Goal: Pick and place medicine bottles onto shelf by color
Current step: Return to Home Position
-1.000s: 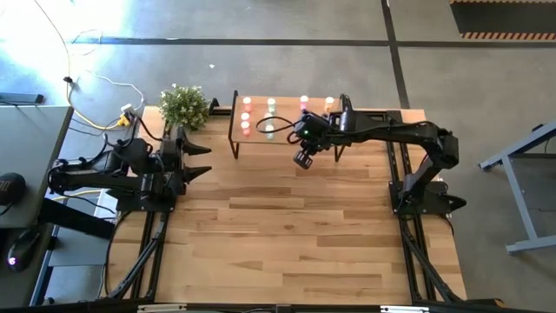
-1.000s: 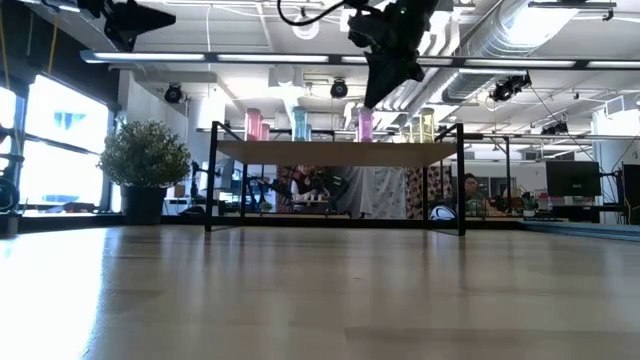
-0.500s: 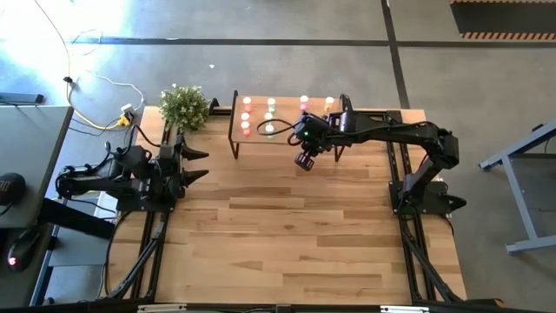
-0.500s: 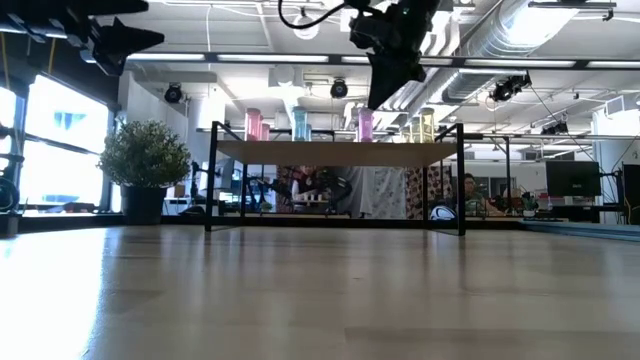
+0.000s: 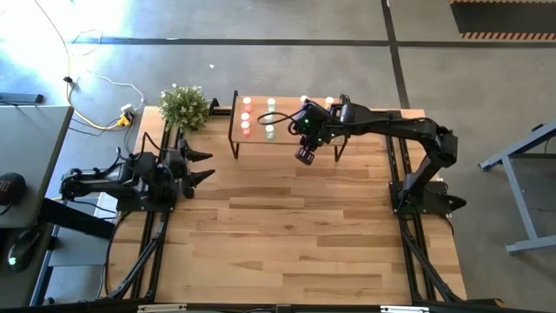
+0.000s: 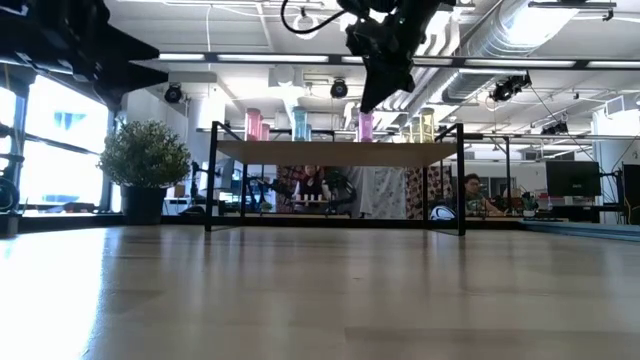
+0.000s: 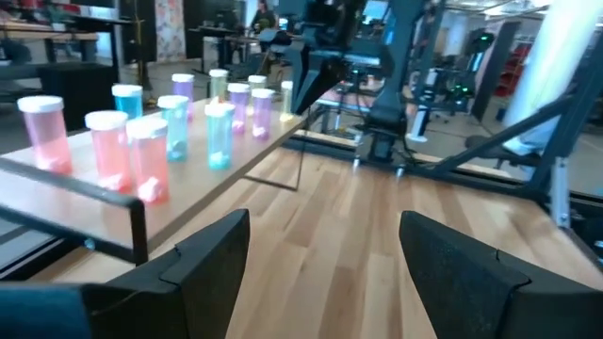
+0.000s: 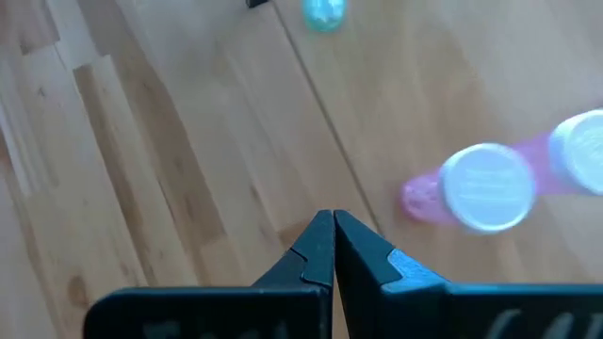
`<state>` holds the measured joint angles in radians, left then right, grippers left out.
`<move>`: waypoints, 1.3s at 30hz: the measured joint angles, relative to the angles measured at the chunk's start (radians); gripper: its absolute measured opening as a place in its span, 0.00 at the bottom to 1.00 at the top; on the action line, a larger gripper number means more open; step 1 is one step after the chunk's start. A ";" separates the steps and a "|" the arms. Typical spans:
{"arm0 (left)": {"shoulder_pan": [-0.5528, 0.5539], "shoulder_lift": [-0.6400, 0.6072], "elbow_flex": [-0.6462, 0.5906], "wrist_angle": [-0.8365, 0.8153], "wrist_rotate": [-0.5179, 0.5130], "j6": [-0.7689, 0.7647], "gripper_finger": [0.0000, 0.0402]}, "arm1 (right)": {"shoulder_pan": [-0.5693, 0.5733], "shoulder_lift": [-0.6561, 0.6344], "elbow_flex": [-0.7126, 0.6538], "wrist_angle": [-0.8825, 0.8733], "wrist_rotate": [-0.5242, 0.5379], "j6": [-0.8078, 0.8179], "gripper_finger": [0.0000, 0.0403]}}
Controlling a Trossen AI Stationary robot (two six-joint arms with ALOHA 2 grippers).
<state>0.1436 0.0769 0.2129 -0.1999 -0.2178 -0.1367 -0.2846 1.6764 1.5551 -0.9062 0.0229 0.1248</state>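
Wood-plank tabletop [image 5: 287,235], high view: medicine bottles [image 5: 246,116] stood in colour rows on the shelf [image 5: 258,122] at upper centre; right gripper [image 8: 333,221] hung above it, fingers pressed together, empty; left gripper [image 7: 323,221] at centre left, fingers spread, empty; judged homing step, next needing the right arm lifted clear of the pink bottles [image 8: 485,186].

Right wrist view: past the right gripper [image 8: 332,221], whose tips meet, a pink bottle [image 8: 582,149] and a green bottle [image 8: 325,11] are each cut off by the picture's edge, and both are blurred. High view: the right arm [image 5: 382,126] covers part of the shelf [image 5: 258,130]; the medicine bottles [image 5: 246,114] are glowing dots, too small to count. Low view: the left arm [image 6: 70,40] and right arm are dark shapes cut off at the top edge. Left wrist view: the farthest bottles blur together
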 joint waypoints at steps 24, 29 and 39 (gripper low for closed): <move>0.000 0.001 -0.022 0.008 -0.039 -0.008 0.66 | 0.049 0.035 -0.007 0.012 0.072 0.078 0.00; 0.000 0.001 -0.022 0.007 -0.040 -0.009 0.66 | 0.106 -0.035 -0.189 0.160 0.066 0.194 0.00; 0.000 0.001 -0.022 0.009 -0.057 -0.015 0.66 | 0.075 -0.147 -0.353 0.444 0.136 0.168 0.00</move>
<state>0.1436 0.0780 0.1913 -0.1910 -0.2745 -0.1514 -0.2101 1.5293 1.2017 -0.4622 0.1593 0.2930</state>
